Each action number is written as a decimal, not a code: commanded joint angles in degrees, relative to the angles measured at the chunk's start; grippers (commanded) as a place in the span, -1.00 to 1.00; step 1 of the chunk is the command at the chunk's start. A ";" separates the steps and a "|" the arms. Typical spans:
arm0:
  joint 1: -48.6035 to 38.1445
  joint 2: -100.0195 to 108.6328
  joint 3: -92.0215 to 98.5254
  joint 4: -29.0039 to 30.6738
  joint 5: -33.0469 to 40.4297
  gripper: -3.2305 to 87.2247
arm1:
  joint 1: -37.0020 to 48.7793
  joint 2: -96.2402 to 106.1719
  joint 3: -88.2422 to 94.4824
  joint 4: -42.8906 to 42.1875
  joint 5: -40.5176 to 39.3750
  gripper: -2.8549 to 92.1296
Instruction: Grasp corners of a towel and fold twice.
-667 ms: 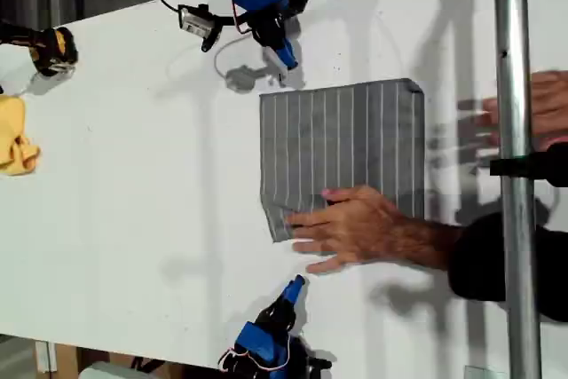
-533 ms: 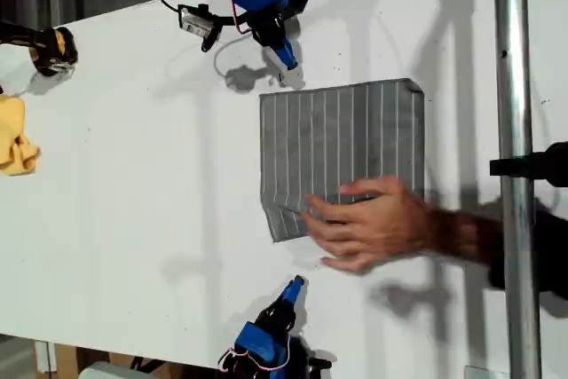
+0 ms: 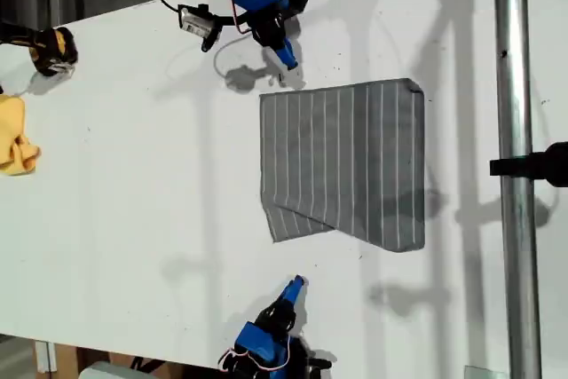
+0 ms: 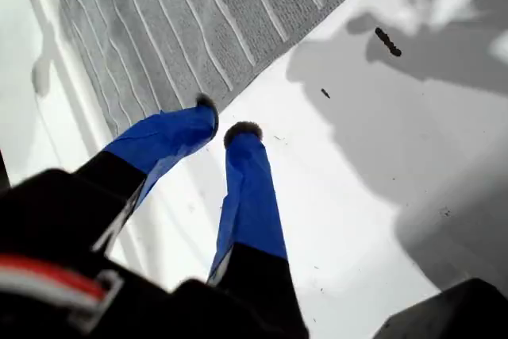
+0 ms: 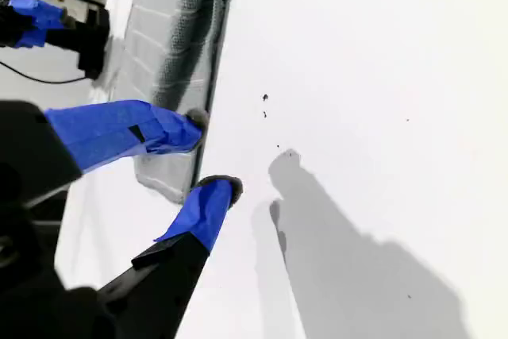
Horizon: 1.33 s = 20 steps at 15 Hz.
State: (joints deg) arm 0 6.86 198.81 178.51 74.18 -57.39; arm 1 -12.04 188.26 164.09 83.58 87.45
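Jaws on my first gripper (image 4: 225, 121) are parted slightly, nothing held; my second gripper (image 5: 213, 155) is less open, also empty. Towel (image 3: 346, 157) is laid mid-worktop (image 3: 133, 175) btwn both. Person's hand has been withdrawn, so corners (image 3: 266, 99) can prob. be grasped now.

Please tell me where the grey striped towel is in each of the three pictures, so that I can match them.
Exterior view: the towel lies flat at the middle of the white table, between the two arms.
First wrist view: it lies just beyond my first gripper, apart from the tips.
Second wrist view: it lies beyond my second gripper.
Shared landmark: its white pinstripes.
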 commanded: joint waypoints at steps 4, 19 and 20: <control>-0.26 0.44 0.26 0.18 0.35 -0.69 | 0.26 0.09 -1.49 0.62 -0.62 -0.76; -8.70 0.44 -0.35 -3.69 -22.50 -0.96 | 2.99 -3.60 -13.97 -16.35 -8.88 -0.94; -7.91 0.44 0.18 -3.69 -21.62 -0.96 | 2.11 -12.39 -17.49 -17.49 -7.73 -0.94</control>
State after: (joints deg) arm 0 -2.37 198.90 178.33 71.54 -80.51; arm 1 -9.49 184.22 152.75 68.03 79.54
